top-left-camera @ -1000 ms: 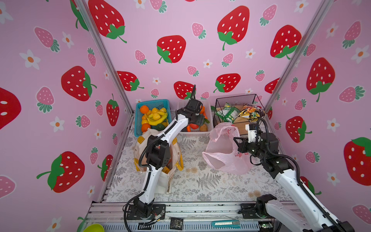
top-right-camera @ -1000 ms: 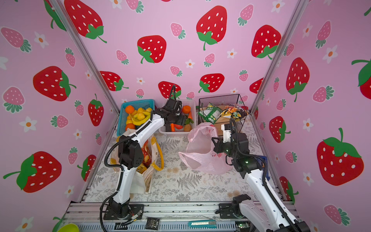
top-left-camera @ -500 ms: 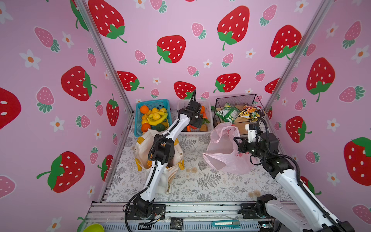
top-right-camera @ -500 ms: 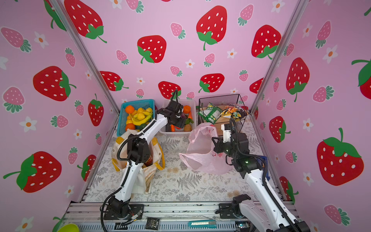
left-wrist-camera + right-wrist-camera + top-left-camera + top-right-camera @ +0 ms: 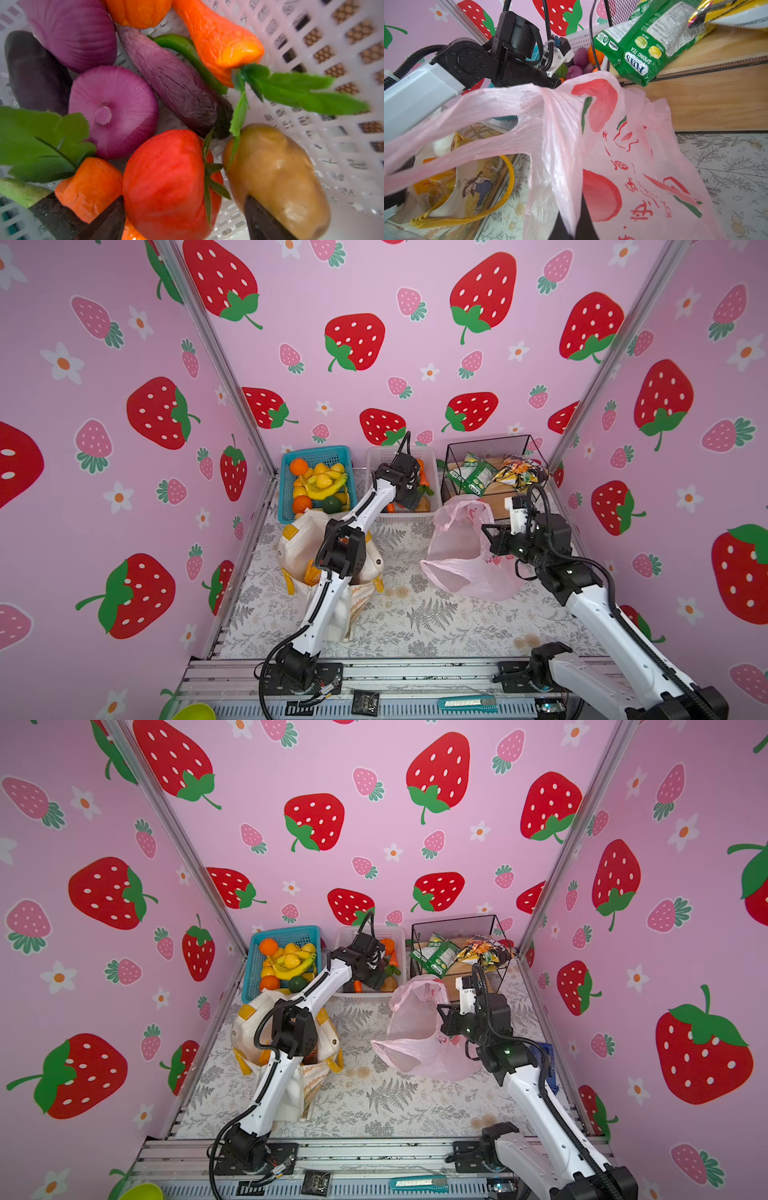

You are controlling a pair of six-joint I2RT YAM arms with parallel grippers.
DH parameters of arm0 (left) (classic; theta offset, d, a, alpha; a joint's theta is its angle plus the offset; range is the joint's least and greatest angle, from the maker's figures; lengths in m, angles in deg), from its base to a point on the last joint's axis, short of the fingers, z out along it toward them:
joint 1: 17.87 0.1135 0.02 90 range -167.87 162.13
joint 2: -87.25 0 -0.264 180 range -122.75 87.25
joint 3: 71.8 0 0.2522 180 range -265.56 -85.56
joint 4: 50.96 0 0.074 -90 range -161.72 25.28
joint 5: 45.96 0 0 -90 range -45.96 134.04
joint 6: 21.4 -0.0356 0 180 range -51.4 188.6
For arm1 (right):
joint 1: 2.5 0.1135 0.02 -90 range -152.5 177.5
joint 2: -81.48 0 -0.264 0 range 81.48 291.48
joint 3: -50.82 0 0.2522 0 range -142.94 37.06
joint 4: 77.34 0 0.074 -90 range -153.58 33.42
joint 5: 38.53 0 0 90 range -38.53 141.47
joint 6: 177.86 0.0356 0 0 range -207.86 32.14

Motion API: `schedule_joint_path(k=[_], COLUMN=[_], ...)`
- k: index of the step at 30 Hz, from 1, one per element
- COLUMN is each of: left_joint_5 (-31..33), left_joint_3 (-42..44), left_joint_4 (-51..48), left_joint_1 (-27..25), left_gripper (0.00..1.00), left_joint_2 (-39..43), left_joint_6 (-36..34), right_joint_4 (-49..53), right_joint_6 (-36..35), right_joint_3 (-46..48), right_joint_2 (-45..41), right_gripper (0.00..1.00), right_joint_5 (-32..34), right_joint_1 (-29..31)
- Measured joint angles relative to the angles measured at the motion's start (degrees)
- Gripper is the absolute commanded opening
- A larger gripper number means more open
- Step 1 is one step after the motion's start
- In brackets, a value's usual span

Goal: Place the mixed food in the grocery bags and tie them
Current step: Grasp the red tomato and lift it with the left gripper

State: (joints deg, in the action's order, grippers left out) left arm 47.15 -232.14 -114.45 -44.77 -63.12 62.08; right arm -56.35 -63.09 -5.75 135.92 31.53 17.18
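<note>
The left claw [image 5: 410, 501] reaches into the white basket [image 5: 433, 506], jaws spread wide over the red tomato [image 5: 166, 187] (nothing gripped). The right claw [image 5: 572, 222] pinches the pink bag [image 5: 457, 547], which sags on the worktop [image 5: 415, 614].

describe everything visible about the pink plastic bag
The pink plastic bag is thin, translucent and crinkled, with red fruit prints, red lettering and loop handles. It slumps on the patterned table mat, mouth gaping open, one edge lifted and pinched in the shut right gripper. It looks empty.
</note>
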Motion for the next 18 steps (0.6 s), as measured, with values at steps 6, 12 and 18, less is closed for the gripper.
schedule_joint_path(k=[6,12,18], left_joint_5=[1.01,0.72,-2.08], left_joint_3=[-1.03,-1.09,4.63], left_joint_4=[-0.11,0.02,1.90], left_joint_1=[0.15,0.11,0.11], left_gripper=[0.72,0.59,0.51], left_joint_2=[-1.42,-1.07,7.06], left_joint_6=[-1.86,-2.23,0.57], right_joint_4=[-0.72,-0.85,-1.11], right_joint_6=[0.02,0.04,0.66], right_joint_3=[0.11,0.13,0.13], right_joint_2=[0.22,0.26,0.26], right_gripper=[0.00,0.00,0.00], right_joint_5=[-0.02,0.00,0.55], right_joint_1=[0.02,0.00,0.02])
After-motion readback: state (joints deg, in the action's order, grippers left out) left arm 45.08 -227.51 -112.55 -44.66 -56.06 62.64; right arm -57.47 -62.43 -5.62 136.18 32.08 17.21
